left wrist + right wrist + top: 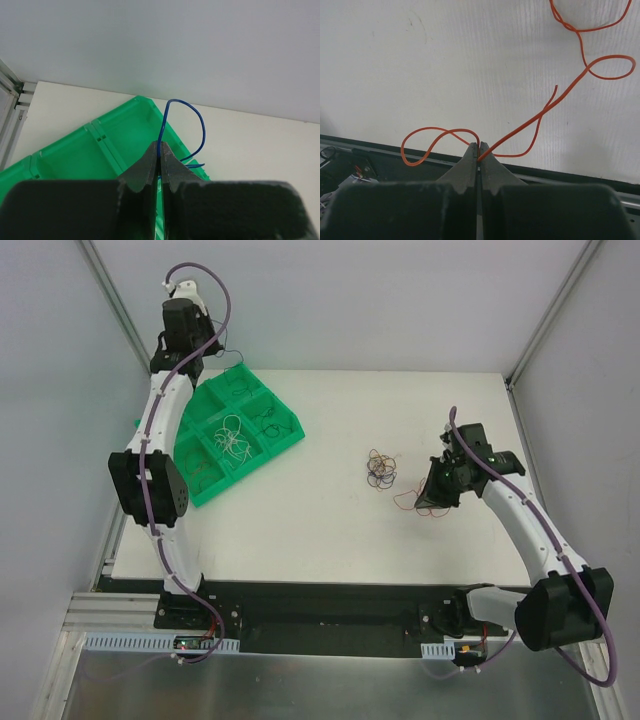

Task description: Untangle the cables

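Observation:
A small clump of thin curly cables [381, 470] in brown, black and orange lies on the white table at centre right. My right gripper [433, 504] is shut on one orange-red cable [408, 502] just right of the clump. In the right wrist view that orange cable [540, 117] loops away on both sides of my closed gripper [479, 146]. My left gripper [205, 348] is at the back left, over the far corner of the green tray [262, 462]. In the left wrist view this gripper [161, 146] is shut on a thin blue cable [200, 125] that arcs above the tray [125, 130].
The green tray's compartments hold single cables, among them a white one [232, 436] and a black one [271, 425]. White walls enclose the table at the back and sides. A black rail [320, 620] runs along the near edge.

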Robot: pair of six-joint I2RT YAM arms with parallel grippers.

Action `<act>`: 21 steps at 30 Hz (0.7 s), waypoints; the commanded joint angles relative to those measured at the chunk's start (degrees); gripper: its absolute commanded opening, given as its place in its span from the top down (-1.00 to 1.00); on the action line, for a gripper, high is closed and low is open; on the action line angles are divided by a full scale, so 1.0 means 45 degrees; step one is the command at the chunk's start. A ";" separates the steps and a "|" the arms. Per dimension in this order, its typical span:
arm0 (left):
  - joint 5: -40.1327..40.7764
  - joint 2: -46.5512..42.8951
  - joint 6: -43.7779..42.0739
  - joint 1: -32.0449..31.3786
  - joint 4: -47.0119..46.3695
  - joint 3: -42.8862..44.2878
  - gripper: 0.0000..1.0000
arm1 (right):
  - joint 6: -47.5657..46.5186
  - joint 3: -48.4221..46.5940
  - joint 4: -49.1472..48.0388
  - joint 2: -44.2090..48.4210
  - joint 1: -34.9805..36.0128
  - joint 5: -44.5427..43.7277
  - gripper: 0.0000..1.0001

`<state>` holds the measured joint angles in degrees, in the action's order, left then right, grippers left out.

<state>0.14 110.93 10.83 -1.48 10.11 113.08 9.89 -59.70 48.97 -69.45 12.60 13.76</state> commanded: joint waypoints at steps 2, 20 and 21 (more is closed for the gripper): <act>0.0457 0.0854 -0.0804 0.0035 -0.0586 0.0204 1.00 | -0.0362 -0.0814 0.0602 -0.0250 -0.0163 -0.0284 0.99; -0.0129 0.3105 0.0894 0.0152 -0.0060 0.0890 0.05 | -0.0870 -0.2629 0.1733 -0.0640 -0.0202 -0.0148 0.99; -0.0110 0.2386 0.0913 0.0152 -0.0001 0.0501 -0.02 | -0.0831 -0.2883 0.1967 -0.0718 -0.0222 0.0085 1.00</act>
<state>0.36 130.85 13.34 -1.39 10.17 114.87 6.74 -67.57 54.22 -72.18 11.94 12.53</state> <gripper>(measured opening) 0.446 0.009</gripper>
